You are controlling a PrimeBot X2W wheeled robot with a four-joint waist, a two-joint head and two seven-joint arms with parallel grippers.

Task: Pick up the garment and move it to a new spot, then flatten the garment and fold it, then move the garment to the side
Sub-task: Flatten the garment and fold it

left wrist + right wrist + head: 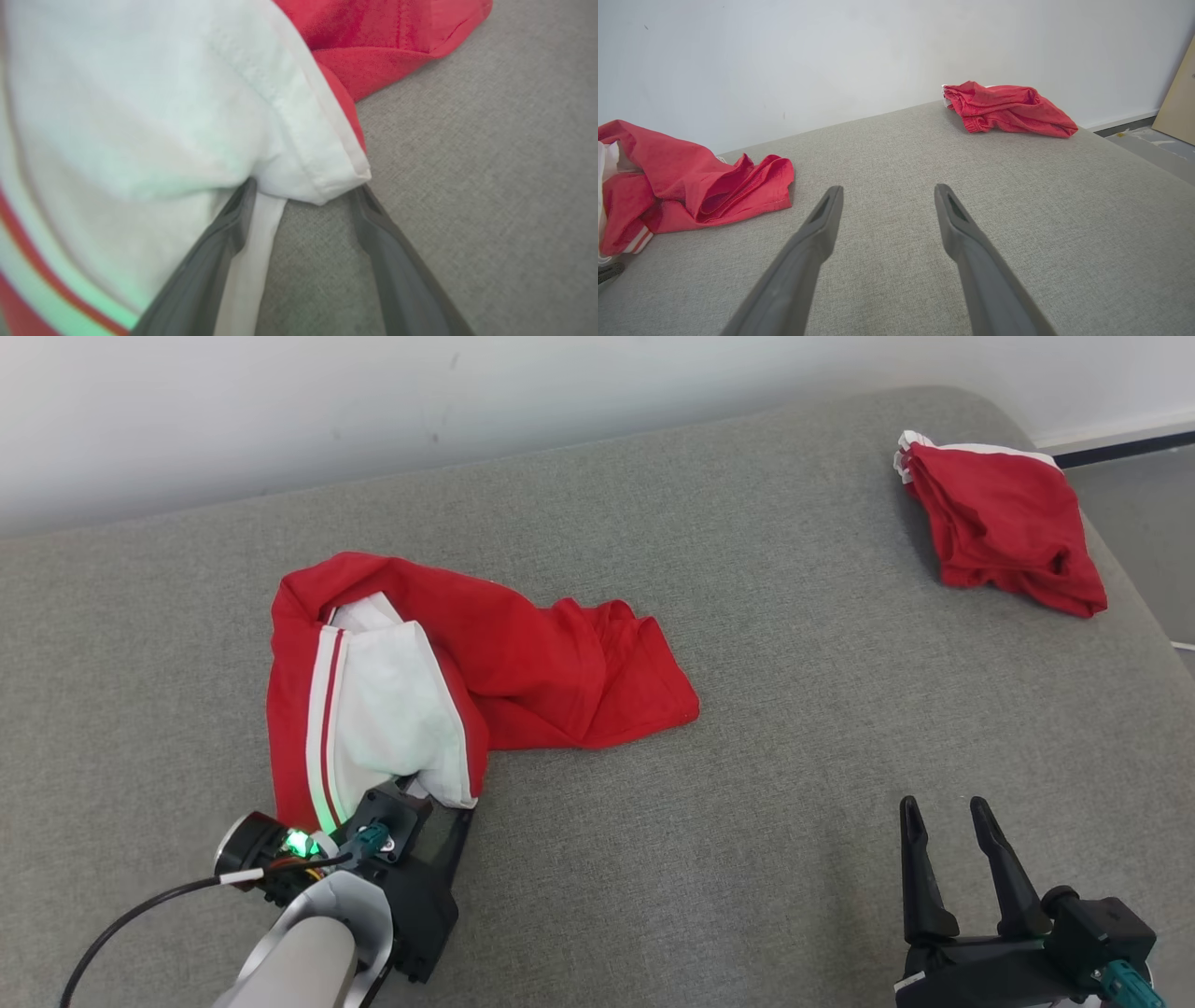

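Crumpled garment [523, 663], long axis left-right

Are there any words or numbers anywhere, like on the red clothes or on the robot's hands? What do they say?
None: no words, numbers or logos can be read anywhere.
On the crumpled red and white garment: stripes only, no print.
On the folded red garment: no print showing.
On the grey surface, the left gripper and the right gripper: no labels to read.
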